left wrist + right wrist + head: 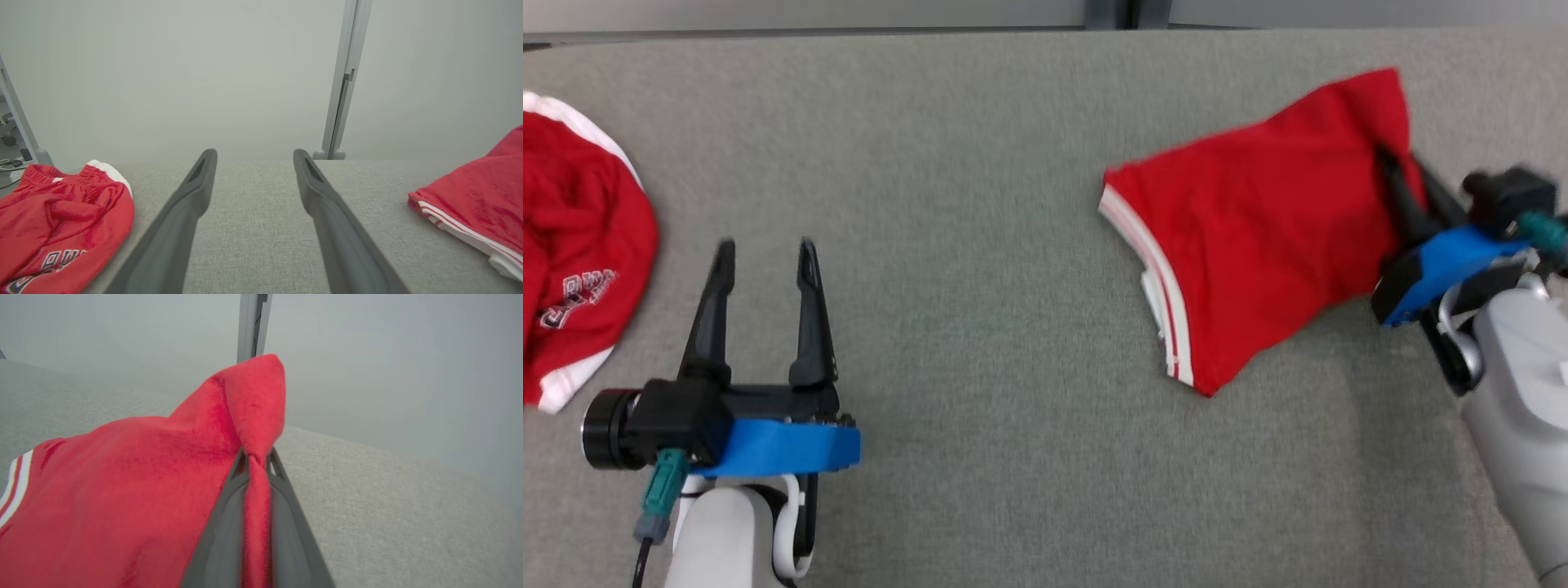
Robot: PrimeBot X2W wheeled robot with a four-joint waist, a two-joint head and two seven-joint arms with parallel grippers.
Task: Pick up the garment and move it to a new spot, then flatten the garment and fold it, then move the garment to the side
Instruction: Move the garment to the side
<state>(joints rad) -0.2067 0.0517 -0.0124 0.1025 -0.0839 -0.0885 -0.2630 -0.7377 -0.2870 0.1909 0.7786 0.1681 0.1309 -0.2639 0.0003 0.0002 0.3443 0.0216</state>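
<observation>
red garment at 2 o'clock on counter, its 3 o'clock edge pinched in the clamped-tight right gripper; left gripper at 8 o'clock spread wide, empty; lettered red cloth at 9 o'clock

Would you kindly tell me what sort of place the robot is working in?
Likely a lab or test bay for cloth handling: a grey fabric-covered table, plain pale wall panels with a metal post, a striped red garment and a lettered red garment.
</observation>
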